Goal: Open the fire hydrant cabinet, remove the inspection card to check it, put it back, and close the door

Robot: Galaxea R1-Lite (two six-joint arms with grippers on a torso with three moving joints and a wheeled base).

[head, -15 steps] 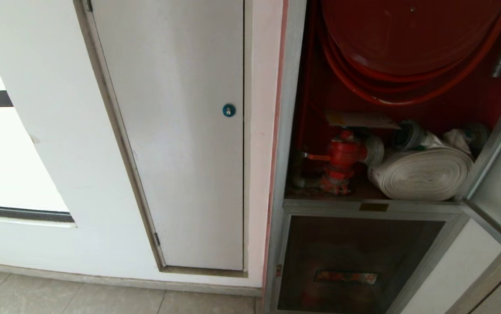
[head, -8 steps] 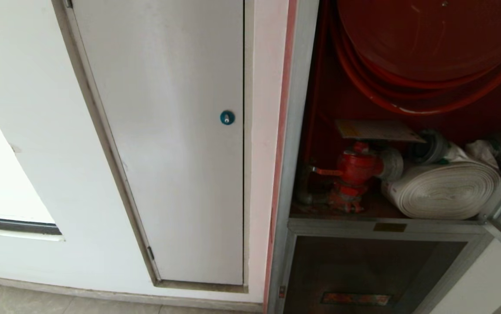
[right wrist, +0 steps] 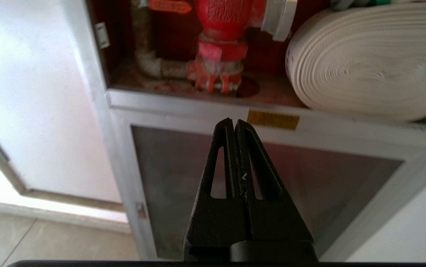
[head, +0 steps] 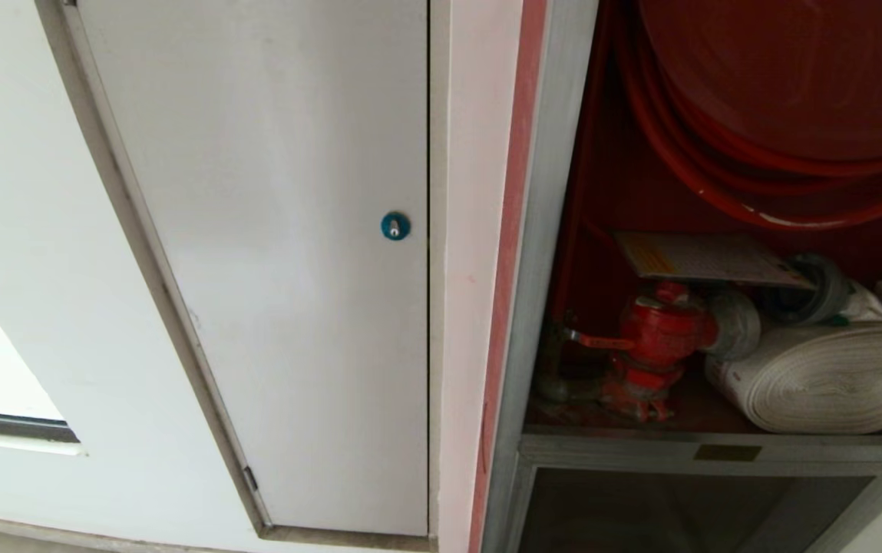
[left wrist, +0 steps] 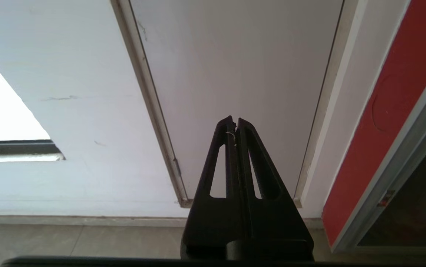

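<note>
Here the fire hydrant cabinet [head: 540,230] stood with its upper compartment open, red interior exposed; the door itself was not seen in any view. The inspection card [head: 709,258] lay nearly flat inside, resting above the red hydrant valve [head: 659,334], its yellow band toward the cabinet's left frame. A rolled white hose [head: 824,380] sat on the compartment floor just right of the valve, and a red hose reel [head: 786,77] filled the space above. Below the compartment, the smaller tinted glass panel [right wrist: 257,185] was closed, with a brass-coloured label [right wrist: 273,119] on the frame rail over it. Left of the cabinet was the white door [head: 279,269] with its blue round lock [head: 394,226].

Neither arm appeared in the head view. Left gripper [left wrist: 234,120]: fingers pressed together, empty, pointed at the lower part of the white door. Right gripper [right wrist: 234,121]: fingers pressed together, empty, pointed at the rail beneath the valve, touching nothing.
</note>
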